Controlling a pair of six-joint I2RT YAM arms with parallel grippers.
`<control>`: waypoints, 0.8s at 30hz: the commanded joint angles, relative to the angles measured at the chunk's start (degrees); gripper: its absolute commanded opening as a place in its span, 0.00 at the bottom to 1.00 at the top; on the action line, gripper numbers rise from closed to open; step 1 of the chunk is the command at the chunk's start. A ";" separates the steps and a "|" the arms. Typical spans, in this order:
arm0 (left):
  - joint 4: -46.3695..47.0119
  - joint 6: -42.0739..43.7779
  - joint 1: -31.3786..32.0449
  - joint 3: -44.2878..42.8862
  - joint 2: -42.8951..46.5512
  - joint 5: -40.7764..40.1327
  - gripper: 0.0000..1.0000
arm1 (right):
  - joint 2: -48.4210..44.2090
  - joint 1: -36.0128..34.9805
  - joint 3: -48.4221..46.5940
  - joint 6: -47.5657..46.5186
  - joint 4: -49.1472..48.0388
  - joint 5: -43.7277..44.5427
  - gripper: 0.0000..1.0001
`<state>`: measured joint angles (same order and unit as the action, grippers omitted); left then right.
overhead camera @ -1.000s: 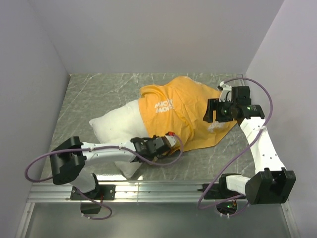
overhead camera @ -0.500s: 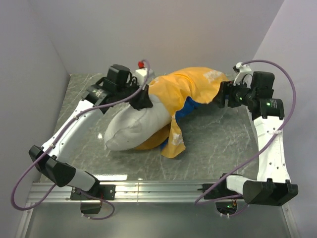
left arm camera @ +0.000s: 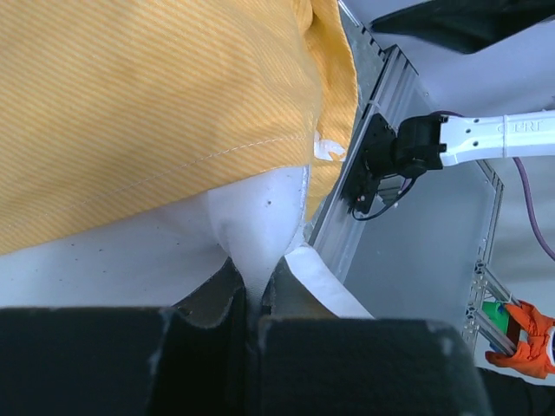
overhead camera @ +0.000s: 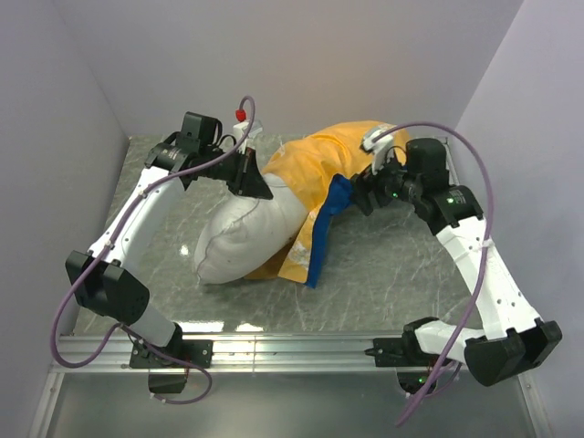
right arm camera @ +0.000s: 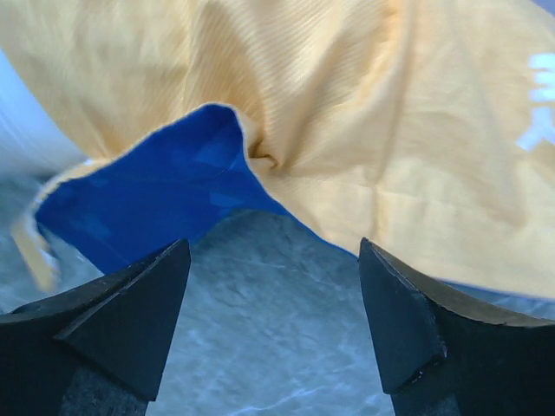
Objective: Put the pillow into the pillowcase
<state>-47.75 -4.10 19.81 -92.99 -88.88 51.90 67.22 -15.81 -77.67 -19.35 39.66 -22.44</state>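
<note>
Left pincer (left arm camera: pixel 254 295) clenched on a fold of the pillow (overhead camera: pixel 242 233); right pincer (right arm camera: pixel 273 256) released, facing the pillowcase (right arm camera: pixel 347 113)

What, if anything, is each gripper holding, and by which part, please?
The left gripper pinches a fold of the pillow beside the pillowcase hem; the right gripper, open, holds nothing.

The pillow (overhead camera: pixel 239 239) is plain white; the pillowcase (overhead camera: pixel 319 164) is orange-yellow with fine woven stripes, white lettering and pale stitching on one face, bright blue on the other; the surface (overhead camera: pixel 401 265) is grey marbled with pale veins; the left claw (left arm camera: pixel 253 299) and right claw (right arm camera: pixel 273 260) are black.
</note>
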 commanded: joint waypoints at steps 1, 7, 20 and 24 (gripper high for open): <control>3.36 0.58 0.14 -2.28 1.25 7.87 0.00 | -0.78 -2.72 2.00 -12.17 -6.79 4.68 0.86; 2.49 1.55 0.05 -1.58 1.08 7.08 0.00 | 5.81 -6.59 -2.48 -17.28 -9.95 7.93 0.79; 8.10 -2.40 -0.92 -2.37 -1.47 8.39 0.00 | 14.76 -26.44 -27.11 -13.10 2.23 2.15 0.00; 14.41 -8.19 -0.92 -0.97 -0.24 10.15 0.01 | 20.40 -35.33 -42.55 -7.81 7.71 -1.90 0.00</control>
<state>-46.09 -7.09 18.31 -92.99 -90.94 55.72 88.09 -44.47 -109.86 -33.23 48.23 -13.50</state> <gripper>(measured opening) 0.064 0.009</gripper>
